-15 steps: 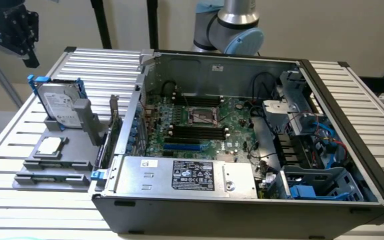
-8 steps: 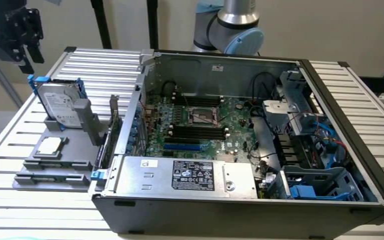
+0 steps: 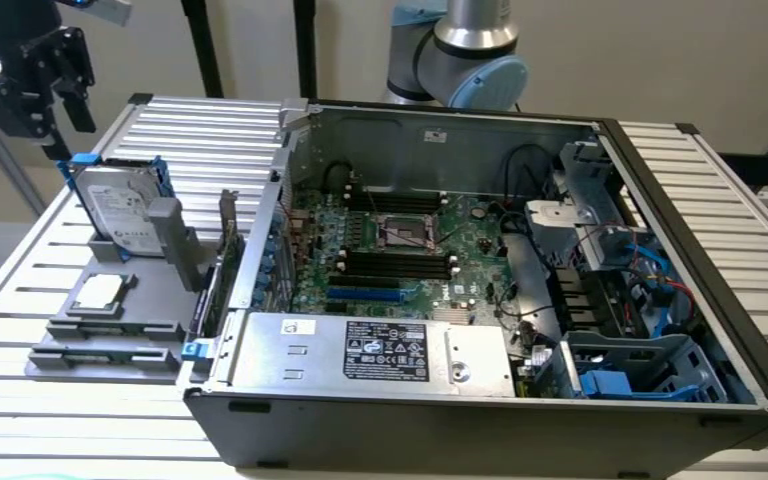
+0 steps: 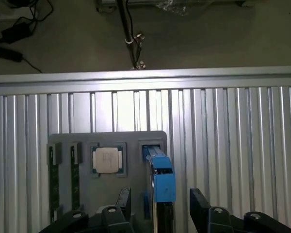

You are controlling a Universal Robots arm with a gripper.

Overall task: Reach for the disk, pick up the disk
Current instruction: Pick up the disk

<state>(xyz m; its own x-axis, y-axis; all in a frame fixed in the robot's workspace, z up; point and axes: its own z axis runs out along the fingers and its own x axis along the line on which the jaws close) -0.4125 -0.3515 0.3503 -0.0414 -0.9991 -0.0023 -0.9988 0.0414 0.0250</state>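
The reach is judged to be the step in hand, with nothing yet gripped. The gripper (image 3: 48, 75) is seen hanging just above the disk (image 3: 120, 205) and close to it, its fingers (image 4: 202, 206) spread wide, one to each side of the disk's blue-framed edge in the wrist view. The disk is stood upright on edge in a slot of the grey tray (image 3: 57, 357), at the exterior view's left, on the slatted table (image 3: 197, 130) beside the open computer case (image 3: 491, 432). A grip would call for the spread fingers to be kept square to the disk's thin edge, so that its flat faces are met. In the tray, a square processor chip (image 4: 107, 159) is seated in a recess just beside the disk, and two green memory modules (image 4: 53, 182) are laid in slots. Within the case, a motherboard (image 3: 398, 250) and a labelled power supply (image 3: 357, 350) are housed.
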